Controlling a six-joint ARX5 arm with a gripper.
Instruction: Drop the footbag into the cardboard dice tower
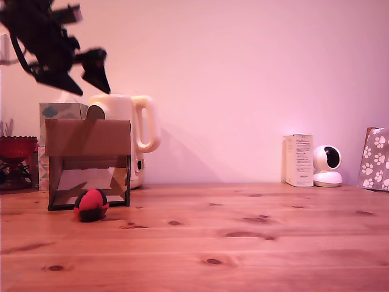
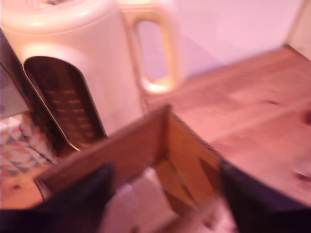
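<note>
The red and black footbag (image 1: 91, 205) lies on the wooden table just in front of the cardboard dice tower (image 1: 89, 163), at its lower front opening. My gripper (image 1: 90, 80) hangs in the air above the tower's top at the exterior view's left, open, with nothing between its dark fingers (image 1: 97, 71). The blurred wrist view looks down into the tower's open top (image 2: 167, 165). Its inner slanted panels show between my two fingertips (image 2: 77, 204). The footbag is out of the wrist view.
A cream kettle (image 1: 124, 137) stands right behind the tower, a patterned tissue box (image 1: 56, 113) beside it. A dark red bowl (image 1: 16, 148) sits at the far left. At the right back stand a white box (image 1: 299, 160), a small white camera (image 1: 328, 166) and a paw-print bag (image 1: 375, 158).
</note>
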